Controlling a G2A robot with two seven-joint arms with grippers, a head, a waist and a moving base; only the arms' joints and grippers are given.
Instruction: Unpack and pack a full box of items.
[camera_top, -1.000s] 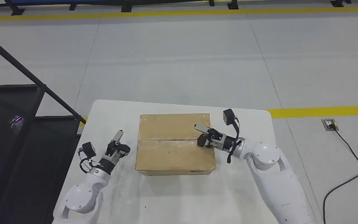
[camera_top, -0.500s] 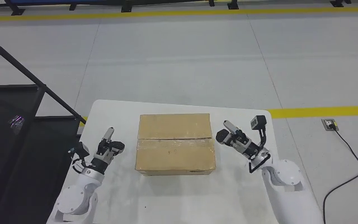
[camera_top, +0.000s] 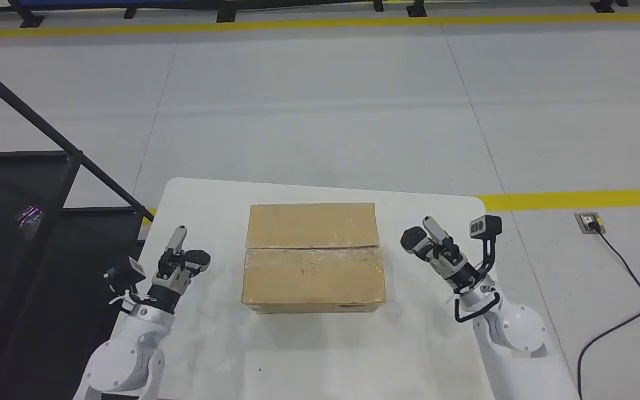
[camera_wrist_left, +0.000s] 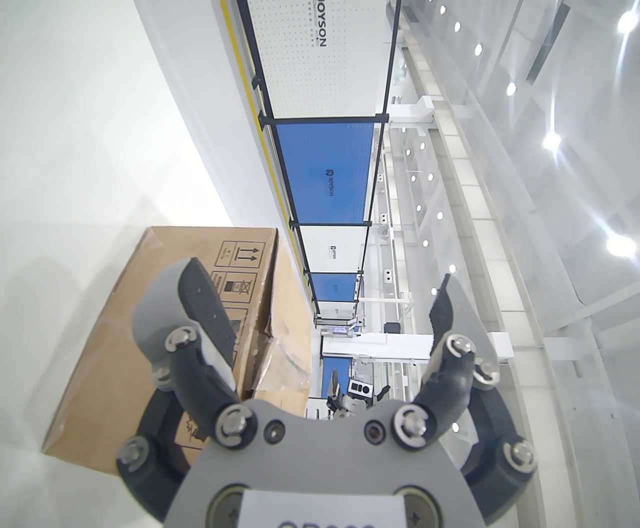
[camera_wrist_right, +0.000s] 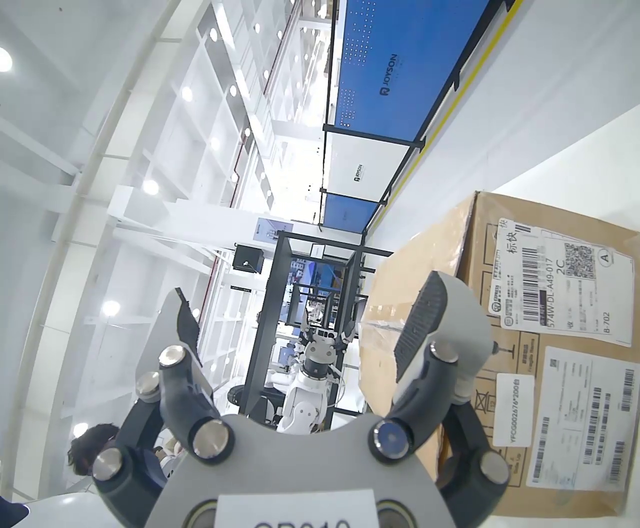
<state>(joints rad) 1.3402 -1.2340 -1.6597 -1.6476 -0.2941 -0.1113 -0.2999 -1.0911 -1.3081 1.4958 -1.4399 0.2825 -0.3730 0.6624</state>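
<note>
A closed brown cardboard box (camera_top: 313, 252) sits in the middle of the white table (camera_top: 320, 350), its top flaps taped along the seam. My left gripper (camera_top: 182, 252) hovers off the box's left side, open and empty; in its own view the gripper (camera_wrist_left: 320, 305) points past the box (camera_wrist_left: 125, 350) at its end face. My right gripper (camera_top: 424, 235) hovers off the box's right side, open and empty. From the right wrist the gripper (camera_wrist_right: 305, 320) faces the box's labelled end (camera_wrist_right: 545, 350), clear of it.
A black metal frame (camera_top: 45, 150) and a dark mat stand left of the table. A yellow floor line (camera_top: 560, 200) runs behind the table on the right. Bare tabletop surrounds the box on all sides.
The right gripper has pulled back from the box's top right edge to the right, off the box. The left gripper has drawn away leftward from the box.
</note>
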